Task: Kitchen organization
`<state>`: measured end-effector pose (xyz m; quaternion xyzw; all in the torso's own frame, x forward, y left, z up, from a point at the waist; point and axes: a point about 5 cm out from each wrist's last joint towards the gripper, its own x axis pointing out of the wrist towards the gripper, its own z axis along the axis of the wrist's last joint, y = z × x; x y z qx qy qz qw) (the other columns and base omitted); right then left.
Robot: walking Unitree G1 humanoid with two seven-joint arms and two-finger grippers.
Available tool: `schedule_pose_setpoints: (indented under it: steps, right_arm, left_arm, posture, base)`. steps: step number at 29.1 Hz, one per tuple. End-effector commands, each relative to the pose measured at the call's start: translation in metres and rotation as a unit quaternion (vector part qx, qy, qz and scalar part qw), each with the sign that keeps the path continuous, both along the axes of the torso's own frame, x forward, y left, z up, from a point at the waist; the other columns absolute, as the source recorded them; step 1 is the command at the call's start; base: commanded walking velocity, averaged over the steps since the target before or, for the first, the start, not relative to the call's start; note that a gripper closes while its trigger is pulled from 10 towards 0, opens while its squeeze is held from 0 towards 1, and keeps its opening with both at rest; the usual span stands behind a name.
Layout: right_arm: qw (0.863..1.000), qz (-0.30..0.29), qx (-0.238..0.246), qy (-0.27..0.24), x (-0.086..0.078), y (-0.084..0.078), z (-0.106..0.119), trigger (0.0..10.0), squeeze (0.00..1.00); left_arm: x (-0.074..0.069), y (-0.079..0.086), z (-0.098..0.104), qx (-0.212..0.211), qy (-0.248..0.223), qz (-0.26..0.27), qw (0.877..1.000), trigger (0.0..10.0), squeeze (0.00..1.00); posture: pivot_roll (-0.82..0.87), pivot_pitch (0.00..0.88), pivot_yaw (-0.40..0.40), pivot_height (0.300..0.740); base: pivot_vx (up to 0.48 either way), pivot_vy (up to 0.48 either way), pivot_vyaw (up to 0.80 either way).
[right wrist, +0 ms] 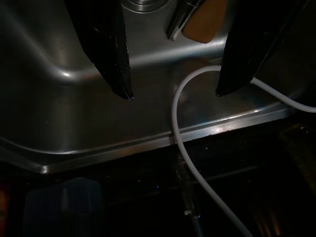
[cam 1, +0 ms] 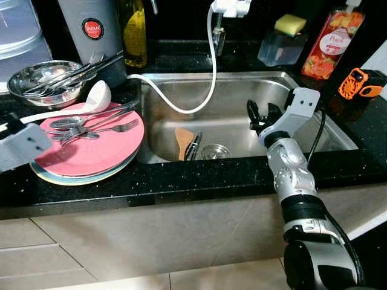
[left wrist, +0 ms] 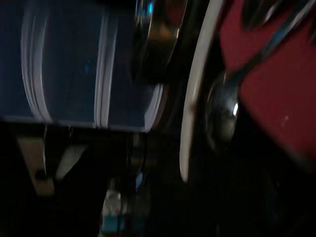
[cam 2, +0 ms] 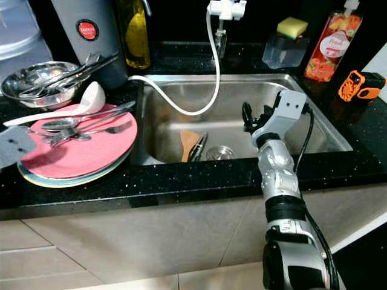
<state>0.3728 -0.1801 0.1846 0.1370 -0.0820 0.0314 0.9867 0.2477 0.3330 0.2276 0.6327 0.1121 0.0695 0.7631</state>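
Right tool (right wrist: 173, 94), fingers apart, hovers above sink (cam 1: 242, 130) beside wooden spatula (cam 1: 183, 142).

I see a home kitchen | steel sink (cam 1: 158, 103), black counter (cam 1: 181, 181), stacked plates (cam 1: 91, 158), dish soap (cam 1: 332, 42)

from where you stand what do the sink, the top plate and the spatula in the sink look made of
Sink: brushed stainless steel, going by its grey sheen and soft reflections.
Top plate: matte pink, probably plastic or melamine, though glazed ceramic is possible.
Spatula: pale brown and dull, likely wood or bamboo.
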Motion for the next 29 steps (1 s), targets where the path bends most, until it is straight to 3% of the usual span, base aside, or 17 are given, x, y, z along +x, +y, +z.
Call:
schedule_pose_setpoints:
  steps: [1,9,17,18,25,29]
  right_arm:
    - [1.0,-0.012,-0.003,0.001,-0.002,-0.006,-0.003,10.0,0.0]
    - [1.0,-0.011,-0.003,0.001,-0.003,-0.005,-0.004,10.0,0.0]
    - [1.0,-0.013,-0.005,0.001,-0.003,-0.007,-0.003,10.0,0.0]
    - [1.0,-0.012,-0.006,0.003,-0.003,-0.007,-0.005,10.0,0.0]
    - [1.0,-0.006,-0.005,0.001,0.0,-0.002,-0.002,10.0,0.0]
    - [1.0,-0.004,-0.006,0.001,0.0,-0.002,-0.002,10.0,0.0]
  left_arm:
    - [0.002,-0.003,-0.007,0.008,0.018,-0.011,1.0,10.0,0.0]
    - [0.004,0.01,-0.017,0.005,0.022,0.005,1.0,10.0,0.0]
    - [-0.011,0.019,-0.036,-0.015,0.053,0.033,0.998,10.0,0.0]
    - [-0.012,0.026,-0.038,-0.008,0.047,0.049,0.998,10.0,0.0]
    - [-0.008,0.041,-0.039,0.008,0.04,0.071,0.997,10.0,0.0]
    - [0.001,0.046,-0.038,0.018,0.028,0.076,0.997,10.0,0.0]
  posture:
    - [0.31,0.0,-0.055,0.74]
    - [0.31,0.0,-0.055,0.74]
    - [0.3,0.0,-0.057,0.74]
    - [0.31,0.0,-0.066,0.74]
    - [0.31,0.0,-0.071,0.74]
    - [0.31,0.0,-0.075,0.74]
  base:
    - [0.0,0.0,0.0]
    - [0.0,0.0,0.0]
    - [0.0,0.0,0.0]
    - [0.0,0.0,0.0]
    - [0.0,0.0,0.0]
    - [0.0,0.0,0.0]
